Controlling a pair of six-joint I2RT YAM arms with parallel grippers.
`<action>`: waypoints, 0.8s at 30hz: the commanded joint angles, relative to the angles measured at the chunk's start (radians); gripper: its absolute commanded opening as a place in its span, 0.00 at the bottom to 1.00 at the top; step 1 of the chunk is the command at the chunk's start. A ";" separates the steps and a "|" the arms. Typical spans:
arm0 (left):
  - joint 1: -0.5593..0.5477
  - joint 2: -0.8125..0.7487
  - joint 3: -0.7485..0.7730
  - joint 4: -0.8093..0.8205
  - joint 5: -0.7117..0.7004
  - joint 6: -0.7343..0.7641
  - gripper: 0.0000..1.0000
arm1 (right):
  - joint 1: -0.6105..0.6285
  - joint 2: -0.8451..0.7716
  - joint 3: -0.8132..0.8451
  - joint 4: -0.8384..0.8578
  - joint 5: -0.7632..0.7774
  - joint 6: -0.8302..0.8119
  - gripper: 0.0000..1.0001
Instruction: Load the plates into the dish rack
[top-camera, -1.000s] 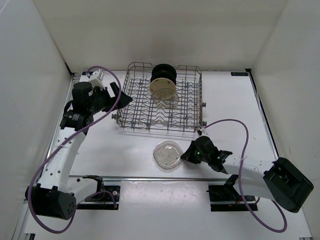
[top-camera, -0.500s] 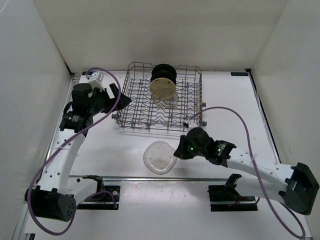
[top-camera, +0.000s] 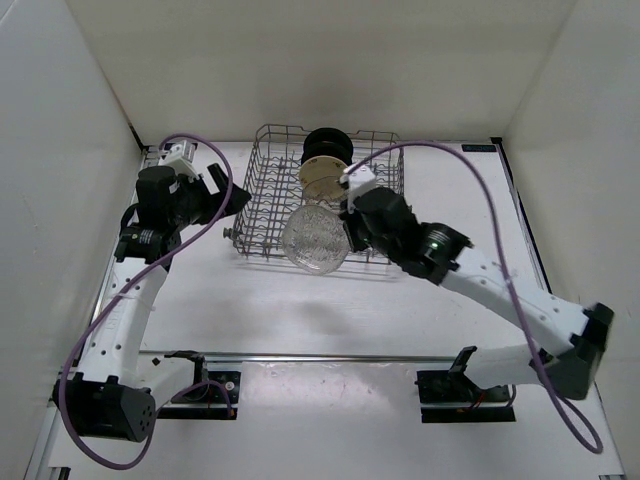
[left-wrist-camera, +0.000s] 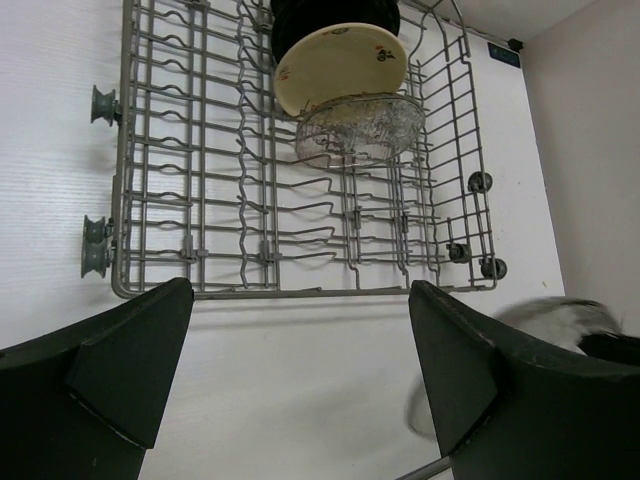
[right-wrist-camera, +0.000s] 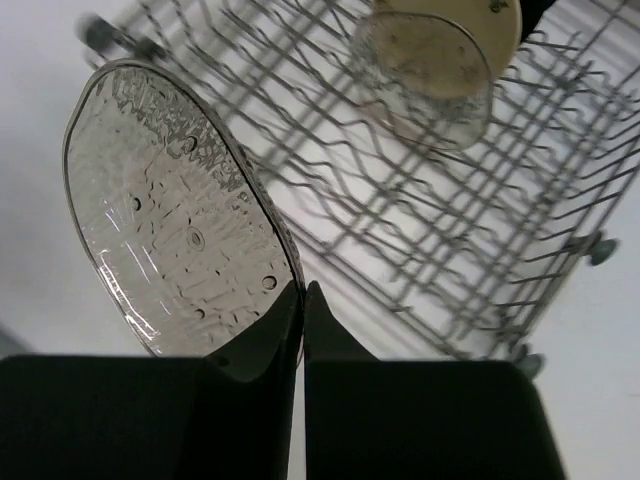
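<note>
The grey wire dish rack (top-camera: 270, 205) stands at the back middle. Black plates (top-camera: 327, 146), a cream-tan spotted plate (top-camera: 322, 176) and a clear plate (left-wrist-camera: 362, 130) stand in its back rows. My right gripper (top-camera: 347, 226) is shut on the rim of a second clear plate (top-camera: 314, 239) and holds it upright in the air over the rack's front edge; the right wrist view shows this plate (right-wrist-camera: 170, 210) pinched at its lower edge by the fingers (right-wrist-camera: 265, 340). My left gripper (top-camera: 240, 200) is open and empty at the rack's left side (left-wrist-camera: 125, 190).
The white table (top-camera: 460, 200) has walls on three sides. A metal rail (top-camera: 300, 357) runs along the front edge by the arm bases. Purple cables (top-camera: 470, 190) loop above both arms.
My right gripper has lifted the clear plate off the table in front of the rack and carried it up and back to the rack's front edge, turning it upright. The left arm barely moved.
</note>
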 joint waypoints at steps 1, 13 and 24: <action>0.016 -0.004 0.025 -0.009 -0.017 0.008 1.00 | -0.042 0.096 0.047 0.124 0.077 -0.289 0.00; 0.025 -0.023 0.015 -0.027 -0.037 0.017 1.00 | -0.111 0.153 0.031 0.566 0.033 -0.672 0.00; 0.034 0.007 0.025 -0.027 -0.046 0.017 1.00 | -0.160 0.276 0.022 0.678 -0.073 -0.866 0.00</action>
